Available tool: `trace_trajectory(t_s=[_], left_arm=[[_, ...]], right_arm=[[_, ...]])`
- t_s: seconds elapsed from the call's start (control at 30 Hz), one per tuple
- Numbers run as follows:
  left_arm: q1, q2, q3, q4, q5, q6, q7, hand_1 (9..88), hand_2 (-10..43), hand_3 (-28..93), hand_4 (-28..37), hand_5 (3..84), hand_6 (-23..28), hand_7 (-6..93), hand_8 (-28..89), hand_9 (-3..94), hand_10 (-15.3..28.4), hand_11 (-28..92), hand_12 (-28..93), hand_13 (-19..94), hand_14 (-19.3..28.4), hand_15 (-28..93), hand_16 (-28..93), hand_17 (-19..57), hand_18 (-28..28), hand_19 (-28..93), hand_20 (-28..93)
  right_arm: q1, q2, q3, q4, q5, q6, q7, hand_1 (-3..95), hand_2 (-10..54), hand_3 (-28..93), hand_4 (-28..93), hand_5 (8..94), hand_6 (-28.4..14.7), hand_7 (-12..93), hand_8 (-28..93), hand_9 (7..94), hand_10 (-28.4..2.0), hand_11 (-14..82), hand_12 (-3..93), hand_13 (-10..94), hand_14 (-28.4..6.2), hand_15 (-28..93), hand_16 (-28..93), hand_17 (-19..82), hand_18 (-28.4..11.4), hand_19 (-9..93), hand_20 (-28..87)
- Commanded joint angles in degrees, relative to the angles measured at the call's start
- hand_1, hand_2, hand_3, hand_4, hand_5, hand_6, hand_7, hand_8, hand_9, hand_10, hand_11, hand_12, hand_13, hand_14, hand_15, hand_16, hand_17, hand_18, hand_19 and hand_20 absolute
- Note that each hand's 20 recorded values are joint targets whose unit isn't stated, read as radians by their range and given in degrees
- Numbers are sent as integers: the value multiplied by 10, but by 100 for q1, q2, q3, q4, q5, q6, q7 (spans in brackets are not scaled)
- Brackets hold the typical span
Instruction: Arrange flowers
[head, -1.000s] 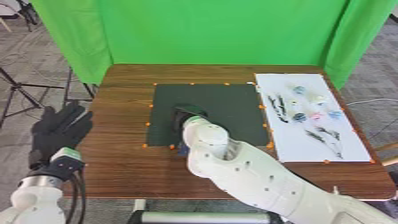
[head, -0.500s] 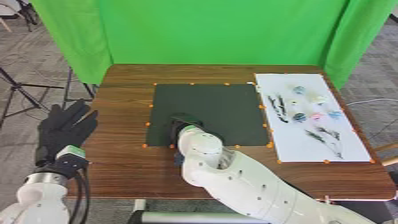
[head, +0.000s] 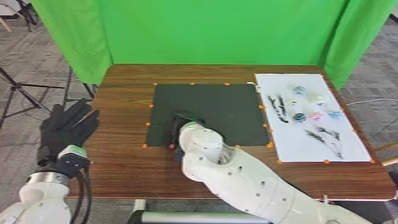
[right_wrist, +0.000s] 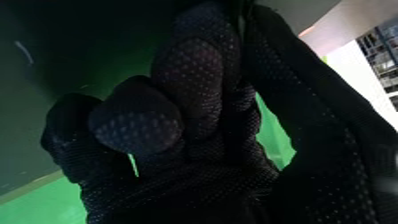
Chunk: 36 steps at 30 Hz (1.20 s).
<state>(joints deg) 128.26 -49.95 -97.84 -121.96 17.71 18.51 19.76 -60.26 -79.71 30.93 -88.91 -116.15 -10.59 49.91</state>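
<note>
Flowers (head: 300, 117) await arranging: the black mat (head: 218, 97) spreads beneath your right hand's fingers, the white sheet (head: 298, 150) bearing the flowers well to their right. Your right hand (right_wrist: 195, 175) has just drawn slightly nearer you, fingers curled together, clamped on nothing visible; your left hand's (head: 67, 131) are straight, slightly apart. The flowers haven't shifted, so arranging seems no further along.

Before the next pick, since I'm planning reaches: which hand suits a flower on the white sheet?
Probably the right hand: it is over the dark mat, nearer the white sheet; the left hand is by the table's left edge.
</note>
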Motion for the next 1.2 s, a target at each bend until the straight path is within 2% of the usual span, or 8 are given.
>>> trace_trajectory(t_s=[0.03, 0.3, 0.67, 0.77, 0.93, 1.03, 1.1, 1.2], left_arm=[[151, -38, -118, -73, -45, -42, 68, 281, 179, 674, -283, 397, 81, 144, -99, 309, 133, 291, 86, 232, 144, 431, -111, -57, 125, 354, 89], [240, -48, -114, -90, -50, 58, 211, 282, 161, 674, -283, 390, 82, 142, -98, 300, 132, 287, 86, 227, 143, 427, -110, -56, 124, 350, 88], [344, -98, -184, -109, -119, 36, 410, 269, 133, 677, -283, 358, 84, 143, -94, 204, 123, 271, 88, 184, 140, 408, -99, -59, 128, 342, 89], [463, -138, -249, -171, -160, 83, 433, 269, 132, 676, -283, 357, 84, 143, -95, 203, 123, 272, 88, 184, 140, 407, -97, -59, 128, 341, 90], [491, -209, -269, -235, 56, 24, 344, 270, 131, 677, -283, 357, 84, 144, -95, 205, 124, 273, 88, 184, 140, 405, -96, -59, 128, 339, 91], [596, -96, -313, -309, -41, 90, 494, 268, 131, 680, -283, 357, 85, 144, -95, 209, 126, 275, 88, 183, 140, 404, -96, -59, 128, 339, 92], [652, -84, -362, -339, 129, 85, 497, 270, 131, 678, -283, 358, 85, 144, -95, 213, 127, 277, 88, 183, 140, 405, -95, -59, 128, 338, 92], [737, -130, -446, -396, 117, 76, 487, 273, 132, 677, -283, 360, 84, 147, -94, 221, 127, 279, 88, 185, 142, 407, -95, -59, 128, 339, 93]], right_arm=[[-64, 165, -9, -87, 60, -266, 74, 387, -95, 722, -186, 777, -23, 428, 217, 848, -126, 467, 390, 851, -78, 627, 385, 561, -232, 932, 483], [-80, 228, 75, -259, -109, -514, -37, 311, -95, 729, -224, 756, -41, 476, -97, 823, -136, 470, 389, 825, -87, 632, 386, 538, -231, 932, 466], [-200, 530, 537, -846, -242, -490, -144, 265, -95, 684, -241, 751, -50, 440, -99, 811, -144, 459, 384, 809, -95, 631, 376, 531, -230, 932, 456], [-357, 703, 775, -1181, -474, -461, -227, 261, -95, 680, -234, 748, -52, 430, -96, 805, -149, 450, 381, 804, -98, 628, 371, 527, -229, 932, 443], [-1151, 1512, 1388, -2108, -1888, 4, -732, 252, -95, 671, -219, 712, -70, 374, -88, 753, -168, 442, 375, 742, -128, 639, 365, 483, -242, 932, 446], [-1697, 2068, 2008, -2549, -1972, 325, -635, 253, -95, 674, -214, 695, -75, 346, -87, 730, -170, 440, 368, 719, -139, 650, 362, 469, -245, 932, 465], [-2161, 2363, 2583, -2776, -1952, 449, -481, 255, -95, 679, -213, 684, -79, 309, -84, 719, -176, 424, 355, 705, -142, 653, 359, 462, -246, 932, 471], [-2921, 2684, 3481, -3009, -2067, 533, -243, 260, -95, 689, -217, 661, -87, 255, -85, 692, -188, 392, 330, 682, -145, 657, 352, 452, -244, 932, 470]])
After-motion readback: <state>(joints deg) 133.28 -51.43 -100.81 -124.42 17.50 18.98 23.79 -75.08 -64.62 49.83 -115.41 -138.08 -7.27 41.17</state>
